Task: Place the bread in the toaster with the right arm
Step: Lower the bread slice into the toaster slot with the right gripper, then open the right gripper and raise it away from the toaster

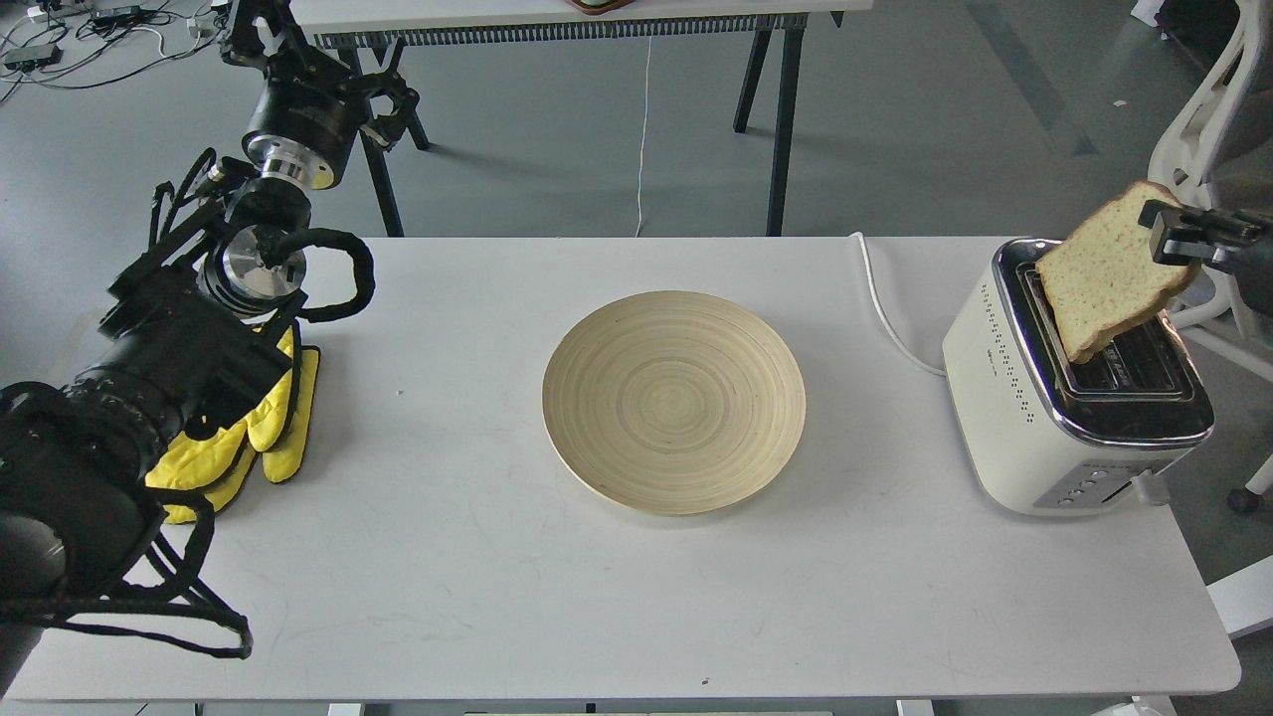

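one cam only, head view, so no 2nd view to share w/. it looked fwd and down from high over the near edge of the white table [418,597], mid-range. whole tabletop fit in frame, w/ grey floor [895,129] beyond.

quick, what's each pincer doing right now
Left pincer: raised beyond the table's far left edge, holding nothing; open.
Right pincer: shut on the bread, held tilted over the toaster.
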